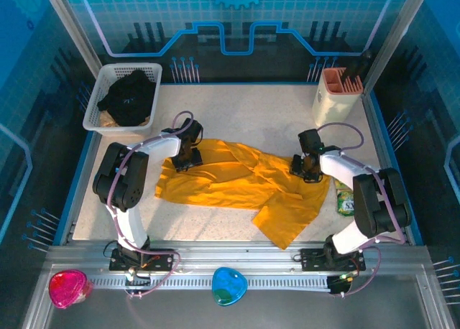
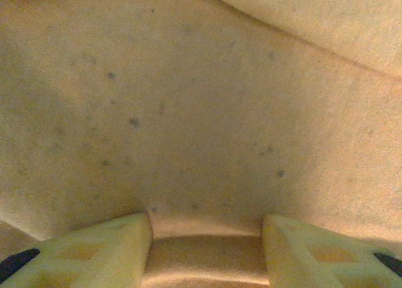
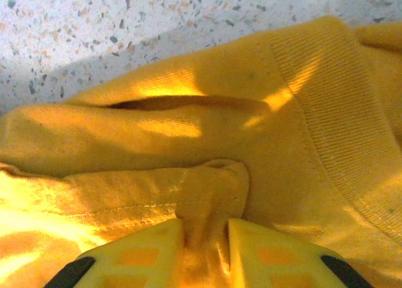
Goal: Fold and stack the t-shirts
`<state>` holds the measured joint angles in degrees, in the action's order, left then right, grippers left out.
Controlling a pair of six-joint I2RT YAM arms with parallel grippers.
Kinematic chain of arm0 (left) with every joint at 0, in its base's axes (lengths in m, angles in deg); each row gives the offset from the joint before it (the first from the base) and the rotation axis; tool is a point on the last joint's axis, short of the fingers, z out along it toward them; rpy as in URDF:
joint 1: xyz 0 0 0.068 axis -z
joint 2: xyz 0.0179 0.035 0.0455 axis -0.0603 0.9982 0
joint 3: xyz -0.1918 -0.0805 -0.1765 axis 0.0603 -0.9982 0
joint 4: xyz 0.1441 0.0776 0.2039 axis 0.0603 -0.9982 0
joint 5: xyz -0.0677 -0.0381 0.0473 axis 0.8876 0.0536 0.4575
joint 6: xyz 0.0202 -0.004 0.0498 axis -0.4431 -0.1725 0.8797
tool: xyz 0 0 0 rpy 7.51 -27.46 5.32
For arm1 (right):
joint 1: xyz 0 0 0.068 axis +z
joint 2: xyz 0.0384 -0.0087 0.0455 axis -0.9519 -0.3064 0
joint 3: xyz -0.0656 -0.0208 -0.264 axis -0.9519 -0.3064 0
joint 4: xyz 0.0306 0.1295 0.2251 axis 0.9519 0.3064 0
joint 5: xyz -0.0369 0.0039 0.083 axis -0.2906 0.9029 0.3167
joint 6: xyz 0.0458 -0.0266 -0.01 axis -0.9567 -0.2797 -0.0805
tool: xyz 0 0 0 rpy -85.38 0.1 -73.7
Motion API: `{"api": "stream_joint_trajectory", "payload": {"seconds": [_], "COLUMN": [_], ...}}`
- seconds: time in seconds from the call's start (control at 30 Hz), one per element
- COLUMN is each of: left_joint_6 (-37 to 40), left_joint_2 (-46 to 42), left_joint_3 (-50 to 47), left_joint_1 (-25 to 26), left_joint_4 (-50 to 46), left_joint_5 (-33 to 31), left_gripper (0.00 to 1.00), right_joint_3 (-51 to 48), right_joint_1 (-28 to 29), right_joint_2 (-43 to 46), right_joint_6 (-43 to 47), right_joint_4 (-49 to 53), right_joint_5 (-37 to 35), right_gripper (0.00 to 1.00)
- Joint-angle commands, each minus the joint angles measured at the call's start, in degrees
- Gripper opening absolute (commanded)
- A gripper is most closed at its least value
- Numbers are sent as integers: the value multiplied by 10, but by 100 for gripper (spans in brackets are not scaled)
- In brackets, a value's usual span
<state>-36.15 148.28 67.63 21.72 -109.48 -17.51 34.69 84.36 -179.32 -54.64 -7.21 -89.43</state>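
Right gripper (image 3: pixel 204 230) pinches narrowly a hem fold of the plain golden-yellow cloth t-shirt (image 1: pixel 237 182), left gripper (image 2: pixel 207 230) rests half open on it, both arms bent low over the speckled table (image 1: pixel 251 113), while overhead the black t-shirt (image 1: pixel 128 95) sits in a white mesh basket (image 1: pixel 95 117).

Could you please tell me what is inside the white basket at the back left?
A crumpled black t-shirt lies in the basket, with a bit of tan material showing at its near-left edge. The shirt covers whatever else is beneath.
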Motion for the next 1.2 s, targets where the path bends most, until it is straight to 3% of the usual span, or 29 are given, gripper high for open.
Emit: {"api": "stream_joint_trajectory", "payload": {"seconds": [0.0,0.17,0.27,0.47,0.6,0.73,0.93,1.0,1.17], "left_joint_6": [0,-1,0,1,3,5,6,5,4], "left_joint_2": [14,12,12,9,6,6,10,9,0], "left_joint_3": [-8,-10,-11,-12,-4,13,30,29,21], "left_joint_1": [-7,-7,-7,-7,-7,-6,0,1,3], "left_joint_4": [-19,-18,-18,-18,-20,-21,-28,-28,-33], "left_joint_5": [15,15,15,15,17,27,32,34,26], "left_gripper": [51,51,51,51,51,51,51,51,51], "right_joint_3": [3,5,22,184,367,591,944,989,954], "right_joint_1": [-6,-6,-6,-14,-35,-49,-55,-55,-56], "right_joint_2": [-3,15,21,-14,-116,-287,-556,-596,-602], "right_joint_6": [-4,-2,13,118,215,301,324,319,302], "right_joint_4": [-4,3,7,36,51,65,162,163,110], "right_joint_5": [7,-3,-10,-34,-37,-55,-96,-109,-149], "right_gripper": [15,0,0,0,0,0,0,0,0]}}
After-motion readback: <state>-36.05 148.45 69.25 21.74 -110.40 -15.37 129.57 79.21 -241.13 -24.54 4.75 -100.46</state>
